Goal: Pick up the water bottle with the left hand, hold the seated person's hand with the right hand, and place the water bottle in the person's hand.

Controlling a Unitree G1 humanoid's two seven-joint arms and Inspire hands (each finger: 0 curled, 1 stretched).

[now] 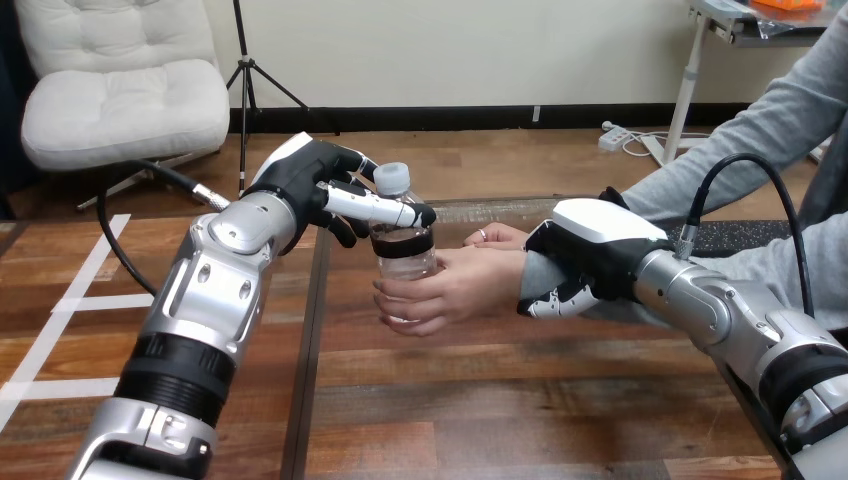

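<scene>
Water bottle [403, 252], clear plastic, in person's hand [452, 290]

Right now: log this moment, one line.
left hand grips water bottle top | person's hand grips its middle | right hand clasps person's wrist

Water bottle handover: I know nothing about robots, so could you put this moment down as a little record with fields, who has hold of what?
water bottle: upright, cap on
left hand: pinching the bottle's top
person's near hand: wrapped round the bottle's lower part
right hand: curled round the person's wrist
person's far hand: just behind the near one
stage: both robot and person are on the bottle
</scene>
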